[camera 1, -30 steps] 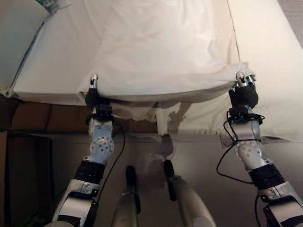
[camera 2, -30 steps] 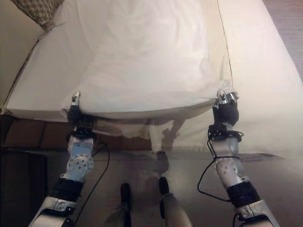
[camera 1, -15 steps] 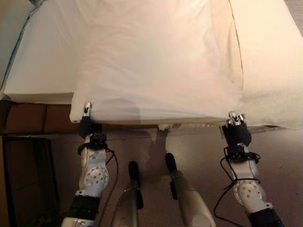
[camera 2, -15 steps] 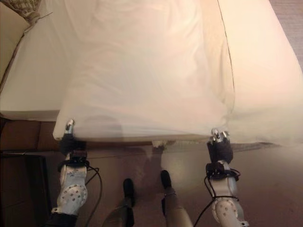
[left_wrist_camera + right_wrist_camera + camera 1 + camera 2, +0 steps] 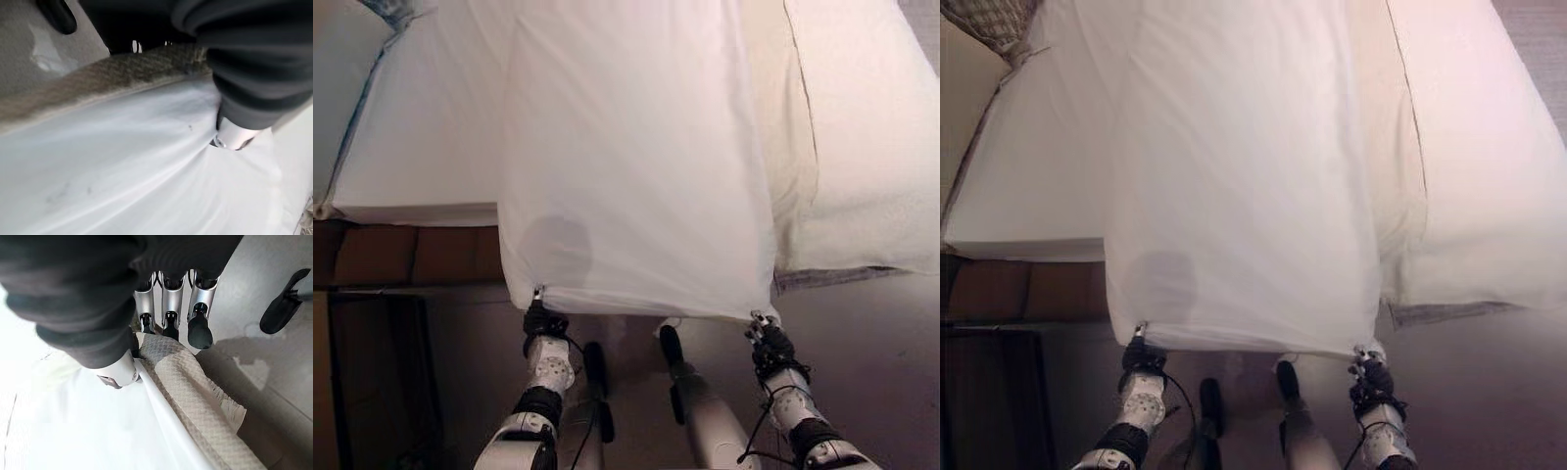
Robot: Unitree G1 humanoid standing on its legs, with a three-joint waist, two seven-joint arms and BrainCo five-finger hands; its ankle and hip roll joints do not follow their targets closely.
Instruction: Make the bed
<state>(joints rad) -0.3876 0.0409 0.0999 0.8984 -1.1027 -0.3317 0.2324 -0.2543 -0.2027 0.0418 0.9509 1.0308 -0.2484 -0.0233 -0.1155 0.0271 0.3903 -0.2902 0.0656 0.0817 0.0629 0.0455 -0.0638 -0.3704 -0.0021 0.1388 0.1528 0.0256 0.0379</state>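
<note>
A white sheet (image 5: 636, 176) is stretched taut from the bed toward me, its near edge hanging out past the mattress (image 5: 421, 147) and above the floor. My left hand (image 5: 540, 320) is shut on the sheet's near left corner, and my right hand (image 5: 769, 343) is shut on its near right corner. Seen from the right wrist, the fingers (image 5: 166, 298) and thumb pinch the white sheet (image 5: 98, 431) together with a beige woven blanket edge (image 5: 195, 401). From the left wrist, that hand (image 5: 239, 98) grips the sheet (image 5: 122, 166) beside the same beige edge (image 5: 98, 81).
A second white cover (image 5: 871, 127) lies on the bed's right half, its edge drooping over the side. The brown bed base (image 5: 401, 255) shows under the mattress at left. A patterned cushion (image 5: 994, 20) sits at the far left corner. Bare floor (image 5: 871, 352) lies to my right.
Both hands have pulled the sheet's near edge back toward me and off the mattress edge. The sheet now hangs stretched out over the floor, and the hands sit closer together.
</note>
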